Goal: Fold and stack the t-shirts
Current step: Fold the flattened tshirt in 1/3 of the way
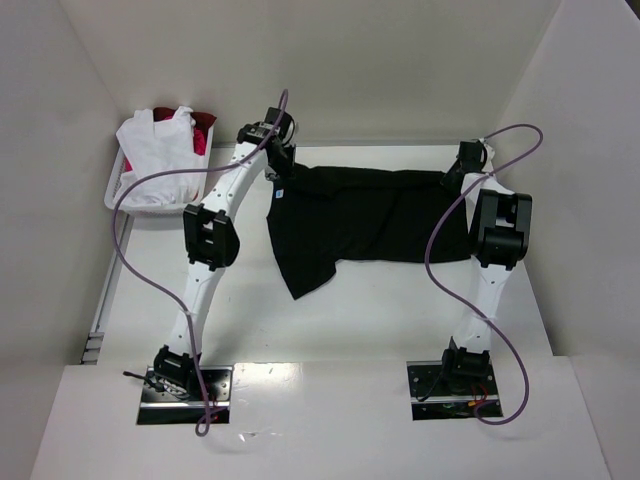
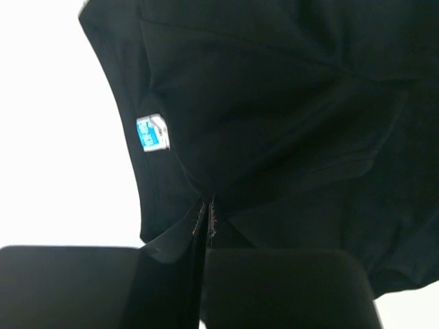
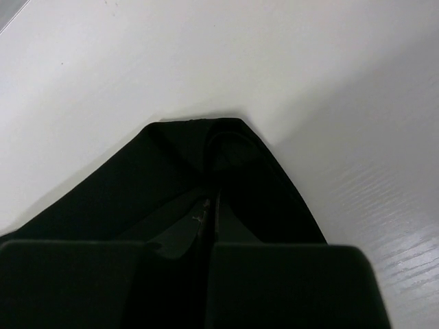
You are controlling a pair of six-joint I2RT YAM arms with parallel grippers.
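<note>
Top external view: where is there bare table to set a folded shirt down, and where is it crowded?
Bare: the table from the near hem of the black t-shirt to the near edge; also the strip nearward of the basket, left of the left arm. Crowded: the far edge, where left pincer and right pincer grip that shirt, and the basket's corner.

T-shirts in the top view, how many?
3. The black t-shirt spread on the table, held by the left claw and right claw; white t-shirt and red t-shirt piled in the white basket, far left. More may be hidden under them.
</note>
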